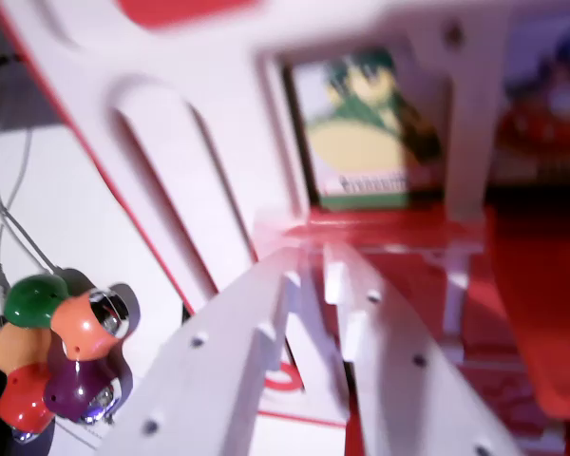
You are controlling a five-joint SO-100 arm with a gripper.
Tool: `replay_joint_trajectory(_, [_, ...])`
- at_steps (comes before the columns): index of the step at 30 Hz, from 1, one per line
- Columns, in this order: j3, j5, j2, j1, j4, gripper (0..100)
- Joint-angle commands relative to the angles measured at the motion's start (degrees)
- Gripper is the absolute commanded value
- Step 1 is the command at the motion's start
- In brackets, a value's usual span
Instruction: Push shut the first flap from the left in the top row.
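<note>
The flap (pixel 366 128), with its green-and-yellow picture card, stands upright dead ahead just beyond the hand (pixel 313 275), whose white fingers sit narrowly parted, gripping nothing, pointing straight at its lower edge.

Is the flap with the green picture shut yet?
Not shut: the flap stands upright, its picture facing the camera. The gripper sits just below it, jaws nearly closed.

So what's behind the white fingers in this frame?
Behind the fingers stands an upright card showing a green-and-cream cartoon figure, framed in white, with red board beneath. The picture is blurred; the card's caption is unreadable, and the fingers cover the board directly below them.
</note>
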Motion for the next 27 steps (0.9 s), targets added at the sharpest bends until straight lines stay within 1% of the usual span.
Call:
replay_joint_trajectory(1, [-7.82,-2.37,2.55,0.26,-4.66,2])
replay_joint_trajectory(7, [-8.09,-4.22,2.81,0.53,-7.73,2])
replay_joint_trajectory(11, [-7.65,-3.87,3.43,0.53,-7.47,2])
replay_joint_trajectory(19, [-7.82,-1.93,8.61,-0.35,2.29,2])
replay_joint_trajectory(27, [0.0,0.09,21.01,-1.58,8.17,2])
